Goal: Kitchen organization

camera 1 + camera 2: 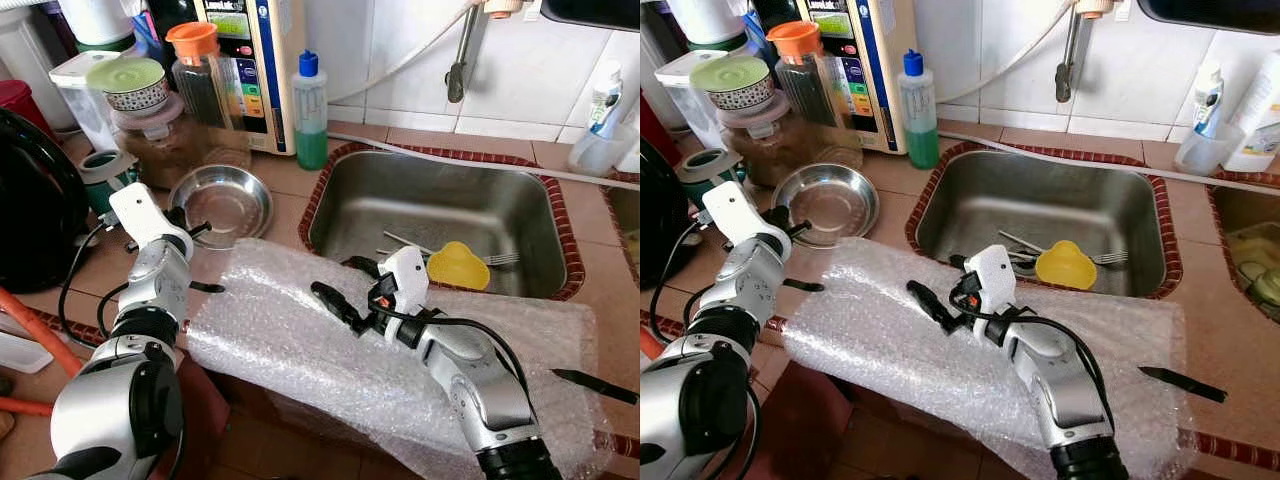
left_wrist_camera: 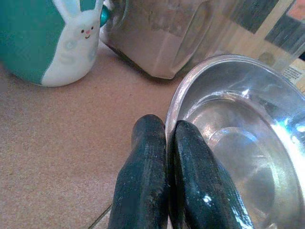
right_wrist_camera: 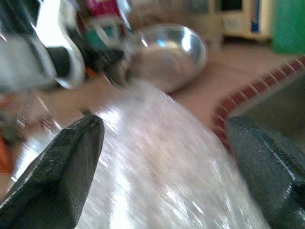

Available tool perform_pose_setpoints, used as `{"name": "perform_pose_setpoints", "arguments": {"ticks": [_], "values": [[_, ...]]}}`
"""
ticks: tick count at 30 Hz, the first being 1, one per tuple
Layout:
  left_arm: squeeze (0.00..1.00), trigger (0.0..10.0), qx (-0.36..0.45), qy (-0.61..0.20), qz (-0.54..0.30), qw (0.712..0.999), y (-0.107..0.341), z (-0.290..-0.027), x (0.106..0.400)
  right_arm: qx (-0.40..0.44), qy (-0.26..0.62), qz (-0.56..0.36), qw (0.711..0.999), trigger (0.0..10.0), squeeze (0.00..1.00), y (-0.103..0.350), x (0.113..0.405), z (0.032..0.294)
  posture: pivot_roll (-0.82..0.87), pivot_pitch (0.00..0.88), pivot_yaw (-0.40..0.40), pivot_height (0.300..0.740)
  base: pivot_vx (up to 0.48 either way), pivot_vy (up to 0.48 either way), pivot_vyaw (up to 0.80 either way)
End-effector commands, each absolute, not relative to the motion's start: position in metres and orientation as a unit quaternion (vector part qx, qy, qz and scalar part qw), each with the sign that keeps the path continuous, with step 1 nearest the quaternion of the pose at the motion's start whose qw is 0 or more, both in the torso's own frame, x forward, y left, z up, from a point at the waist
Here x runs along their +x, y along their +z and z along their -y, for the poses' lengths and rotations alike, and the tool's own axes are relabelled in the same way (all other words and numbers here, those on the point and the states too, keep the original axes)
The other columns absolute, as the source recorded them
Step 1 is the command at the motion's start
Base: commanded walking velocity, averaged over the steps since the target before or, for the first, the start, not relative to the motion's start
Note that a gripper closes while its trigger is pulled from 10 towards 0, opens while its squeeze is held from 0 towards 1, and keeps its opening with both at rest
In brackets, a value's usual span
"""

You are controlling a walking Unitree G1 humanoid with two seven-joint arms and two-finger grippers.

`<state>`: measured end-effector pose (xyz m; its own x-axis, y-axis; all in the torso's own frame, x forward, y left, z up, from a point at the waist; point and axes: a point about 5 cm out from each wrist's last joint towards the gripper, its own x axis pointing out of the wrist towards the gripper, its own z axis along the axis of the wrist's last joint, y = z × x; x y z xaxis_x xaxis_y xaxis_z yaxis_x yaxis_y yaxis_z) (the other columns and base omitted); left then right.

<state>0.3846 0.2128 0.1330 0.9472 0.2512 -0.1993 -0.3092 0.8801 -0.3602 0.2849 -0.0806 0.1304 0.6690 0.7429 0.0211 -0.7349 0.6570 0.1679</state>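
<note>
A shallow steel bowl (image 1: 225, 205) sits on the tiled counter left of the sink. My left gripper (image 1: 187, 225) is at the bowl's left edge; in the left wrist view its two fingers (image 2: 148, 157) are shut on the bowl's rim (image 2: 174, 102). A sheet of bubble wrap (image 1: 320, 350) lies across the counter's front edge. My right gripper (image 1: 347, 283) hovers just over the sheet near the sink's corner, open, with nothing between its fingers (image 3: 71, 167).
The steel sink (image 1: 440, 195) holds a yellow plastic piece (image 1: 458, 266) and a fork. A black knife (image 1: 595, 385) lies at the front right. Jars (image 1: 160, 140), a teal rabbit cup (image 2: 43, 38), a green soap bottle (image 1: 310, 115) and a black appliance (image 1: 30, 200) crowd the back left.
</note>
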Motion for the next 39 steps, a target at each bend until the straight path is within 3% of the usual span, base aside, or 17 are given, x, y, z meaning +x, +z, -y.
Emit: {"name": "perform_pose_setpoints", "arguments": {"ticks": [1, 10, 21, 26, 30, 34, 39], "values": [[0.0, 0.0, -0.194, 0.145, -0.086, 0.966, 0.124, -0.214, 0.381, 0.087, 0.419, -0.014, 0.904, 10.0, 0.0, 0.137, 0.285, 0.077, 0.03, 0.033, 0.097, 0.74, 0.0, 0.0, 0.0], [0.0, 0.0, -0.168, 0.125, -0.045, 0.977, 0.138, -0.211, 0.385, 0.091, 0.412, -0.015, 0.907, 10.0, 0.0, 0.138, 0.286, 0.079, 0.03, 0.031, 0.099, 0.74, 0.0, 0.0, 0.0], [0.0, 0.0, -0.112, 0.069, 0.07, 0.989, 0.176, -0.194, 0.392, 0.05, 0.315, 0.004, 0.948, 10.0, 0.0, 0.141, 0.307, 0.098, 0.03, 0.028, 0.101, 0.74, 0.0, 0.0, 0.0], [0.0, 0.0, -0.099, 0.048, 0.103, 0.989, 0.184, -0.186, 0.392, 0.069, 0.286, 0.003, 0.956, 10.0, 0.0, 0.143, 0.312, 0.105, 0.03, 0.027, 0.098, 0.74, 0.0, 0.0, 0.0], [0.0, 0.0, -0.07, 0.002, 0.161, 0.984, 0.199, -0.172, 0.389, 0.074, 0.271, 0.012, 0.96, 10.0, 0.0, 0.146, 0.318, 0.106, 0.03, 0.027, 0.098, 0.74, 0.0, 0.0, 0.0], [0.0, 0.0, -0.056, -0.092, 0.199, 0.974, 0.208, -0.138, 0.383, 0.122, 0.244, 0.017, 0.962, 10.0, 0.0, 0.15, 0.324, 0.105, 0.04, 0.026, 0.099, 0.74, 0.0, 0.0, 0.0], [0.0, 0.0, -0.057, -0.139, 0.206, 0.967, 0.208, -0.113, 0.374, 0.23, 0.17, 0.021, 0.958, 10.0, 0.0, 0.157, 0.333, 0.122, 0.04, 0.029, 0.1, 0.74, 0.0, 0.0, 0.0]]}}
